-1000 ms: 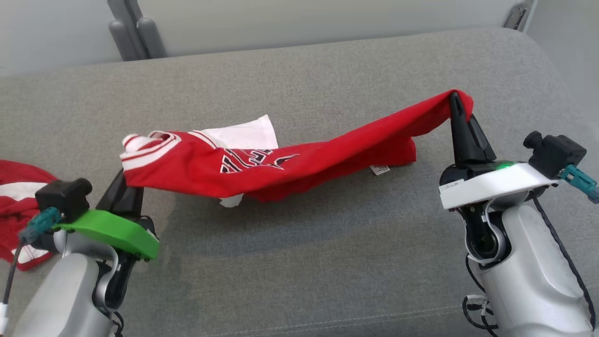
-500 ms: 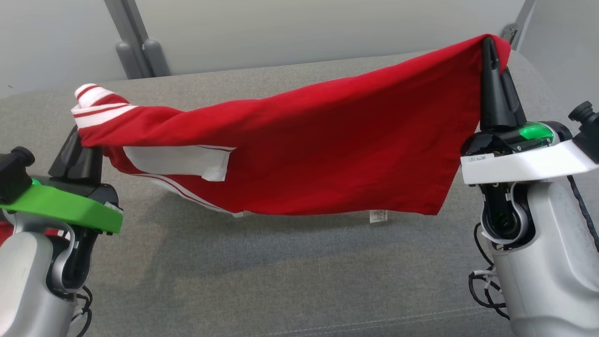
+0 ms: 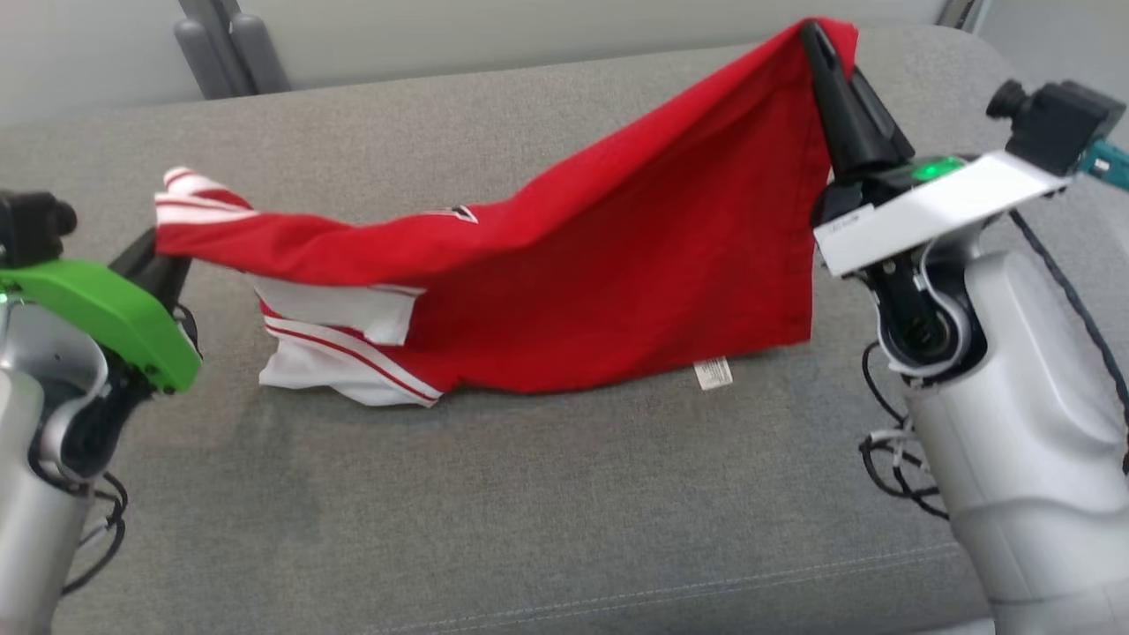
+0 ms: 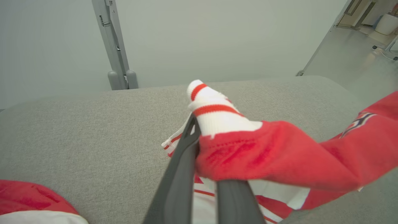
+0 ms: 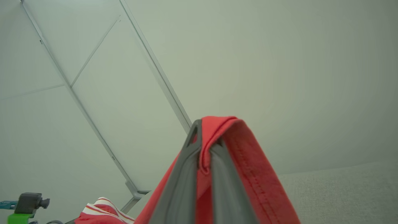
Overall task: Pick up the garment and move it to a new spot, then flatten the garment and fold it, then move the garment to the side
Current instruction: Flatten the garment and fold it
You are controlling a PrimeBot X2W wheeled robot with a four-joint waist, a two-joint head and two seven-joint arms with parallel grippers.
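Below my right hand, pinched on a hem corner, the shirt hangs limp and light. My left hand pinches the striped trim — I'd trust seams for grip.

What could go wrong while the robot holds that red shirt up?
The right gripper pinches a thin hem of the shirt, so it might slip free. The shirt's lower edge sags bunched on the grey cushion, so it may land creased. Another red garment near the left gripper could snag.

Matt soft knit-cloth garment w/ ribbed cuff, coarse woven-fabric couch
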